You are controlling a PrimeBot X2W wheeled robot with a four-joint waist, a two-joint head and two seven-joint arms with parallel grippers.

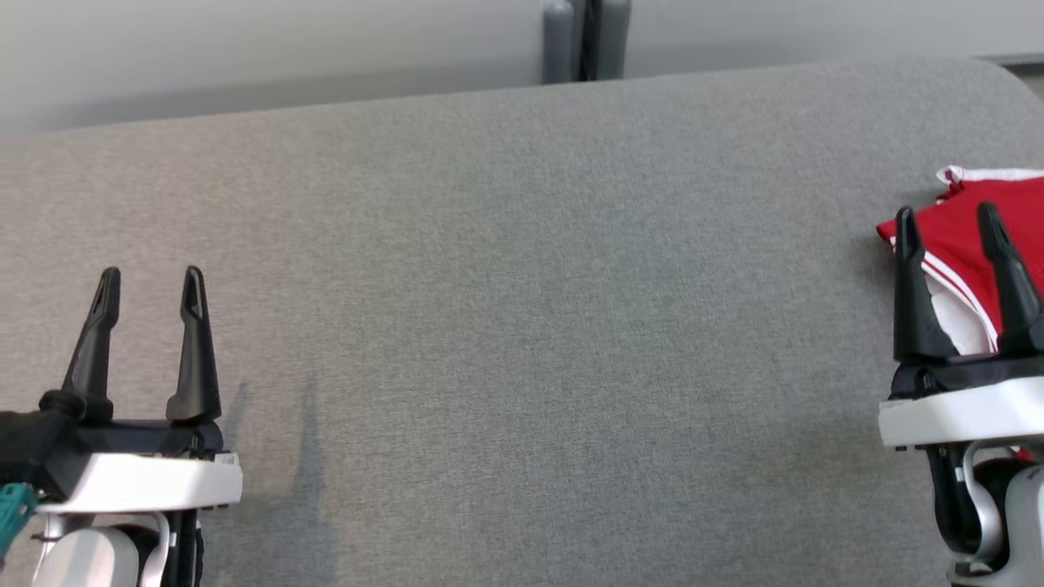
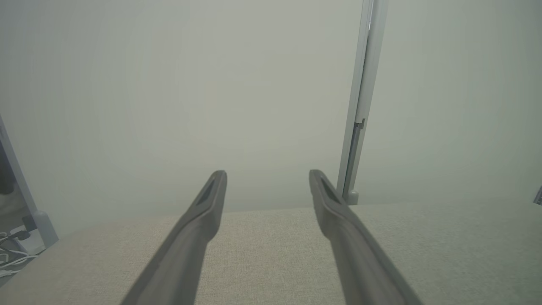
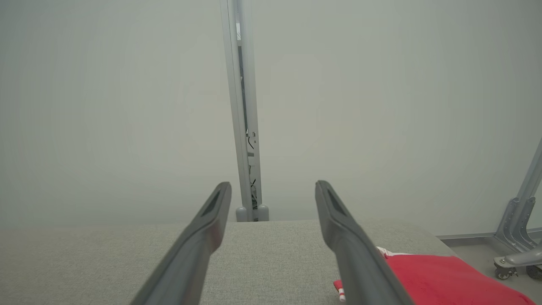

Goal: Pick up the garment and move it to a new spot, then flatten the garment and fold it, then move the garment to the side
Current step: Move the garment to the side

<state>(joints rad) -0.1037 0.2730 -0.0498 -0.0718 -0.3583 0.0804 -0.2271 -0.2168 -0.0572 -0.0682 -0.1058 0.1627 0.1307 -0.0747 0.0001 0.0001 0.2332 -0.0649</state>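
A red garment with white trim lies bunched at the far right of the grey fabric surface, cut off by the picture's edge. My right gripper is open above its near left part, nothing between the fingers. In the right wrist view the garment lies at the lower right, beside and under the right finger of the gripper. My left gripper stands open at the lower left, far from the garment, over bare fabric. The left wrist view has that gripper open with empty air between its fingers.
The grey surface ends at a pale wall behind, where a grey upright post stands. A metal stand on castors sits on the floor past the surface's right end. Cables lie on the floor to the left.
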